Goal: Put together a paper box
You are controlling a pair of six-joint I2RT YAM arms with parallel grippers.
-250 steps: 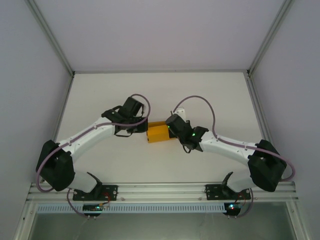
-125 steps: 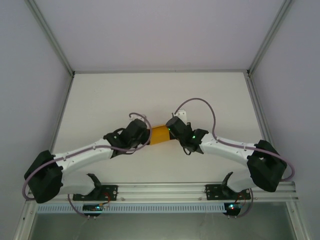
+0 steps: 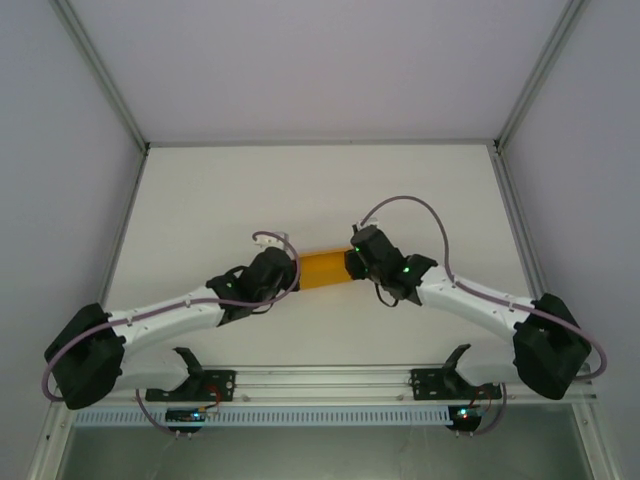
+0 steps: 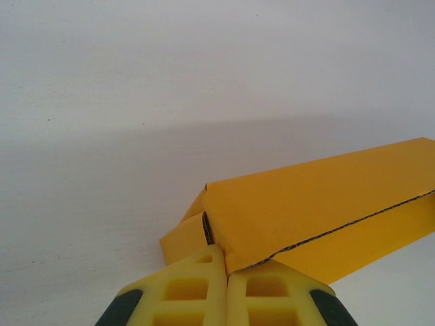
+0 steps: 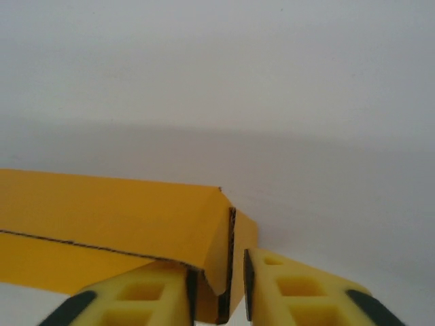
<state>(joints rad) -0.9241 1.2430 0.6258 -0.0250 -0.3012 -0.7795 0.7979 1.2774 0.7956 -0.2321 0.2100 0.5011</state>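
The paper box [image 3: 322, 270] is a small orange-yellow rectangular box held up above the white table [image 3: 200, 200] between both grippers. My left gripper [image 3: 293, 273] is at its left end. In the left wrist view the box [image 4: 312, 204] lies just beyond my left gripper [image 4: 226, 261], whose yellow fingers are pressed together and shut, tips against the box's lower end corner. My right gripper [image 3: 352, 263] is at the right end. In the right wrist view its jaws stand apart around the end flap of the box [image 5: 102, 210], with a gap on the right side of my right gripper [image 5: 217, 272].
A metal rail [image 3: 320, 380] runs along the near edge with both arm bases on it. Pale walls and frame posts [image 3: 100, 75] close in the table on the left, right and back.
My left arm has turned, keeping its shut gripper at the box's left end. My right gripper has opened on the right end and pulled slightly right.
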